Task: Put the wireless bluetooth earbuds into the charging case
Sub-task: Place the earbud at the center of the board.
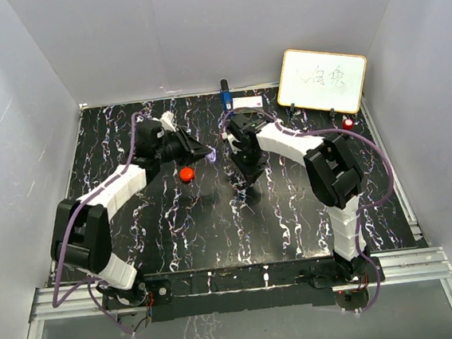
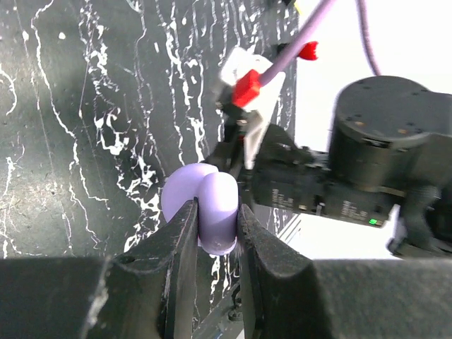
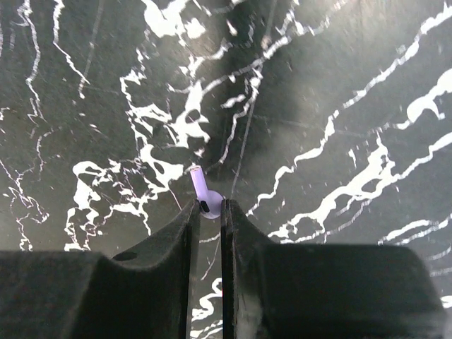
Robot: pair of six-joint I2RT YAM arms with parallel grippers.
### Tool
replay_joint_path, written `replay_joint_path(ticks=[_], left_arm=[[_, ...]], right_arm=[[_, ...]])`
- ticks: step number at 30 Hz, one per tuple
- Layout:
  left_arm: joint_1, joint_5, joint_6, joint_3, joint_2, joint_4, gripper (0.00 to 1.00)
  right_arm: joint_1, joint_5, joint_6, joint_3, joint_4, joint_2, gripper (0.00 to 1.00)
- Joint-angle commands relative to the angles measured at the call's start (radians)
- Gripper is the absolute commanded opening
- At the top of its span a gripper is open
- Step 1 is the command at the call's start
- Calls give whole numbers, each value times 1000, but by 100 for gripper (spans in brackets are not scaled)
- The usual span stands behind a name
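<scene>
right gripper (image 3: 209, 212): jaws pinched almost together on the earbud (image 3: 204, 200). They've got it by the round head, and the stem pokes up past the tips with nothing touching it.
left gripper (image 2: 215, 215): jaws clamped on the case (image 2: 210, 201), squeezing the lavender body from both sides. Two rounded lobes show above the tips. Looks like the lid's flipped open, but I can't swear to it.
earbud feel: I'd guess tiny, basically weightless, hard glossy plastic. That means slippery, and it'll likely twist or pop out if the pinch is off-centre. Not fragile, but easy to lose.
earbud hold: the head grip seems right to me. It leaves the stem bare, and the stem has to go into the socket first.
case feel: probably light, stiff, smooth rounded shell. It could rotate in the jaws if pushed from above, and the hinge is likely the weak spot.
case hold: low across the body, as it is now, keeping the lid and the sockets clear.
where stuff is: both pieces are up off the counter (image 3: 339, 106), mid-counter between the arms. The case and the right gripper are near each other but apart.
sockets: hidden from every view, so no idea if anything's already in there.
around: a red puck (image 1: 186, 173) lies on the counter just beside the left gripper, and a whiteboard (image 1: 321, 80) stands at the far right, well apart.
</scene>
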Motion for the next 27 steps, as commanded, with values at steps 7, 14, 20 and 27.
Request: replay_joint_path(ticks=[7,14,20,27], left_arm=[[24,49,13,-7,-115,-28,0],[28,55,11,-28,-124,-22,0],[35,57,11,-34,-134,-25,0],[39,58,15,-38,-134,-29,0]], right_arm=[[0,-137,-103,18,238,4,0],[0,-140,-121,33,284,44,0],[0,-120,-117,67,283,79,6],[0,-78,-90,36,335,43,45]])
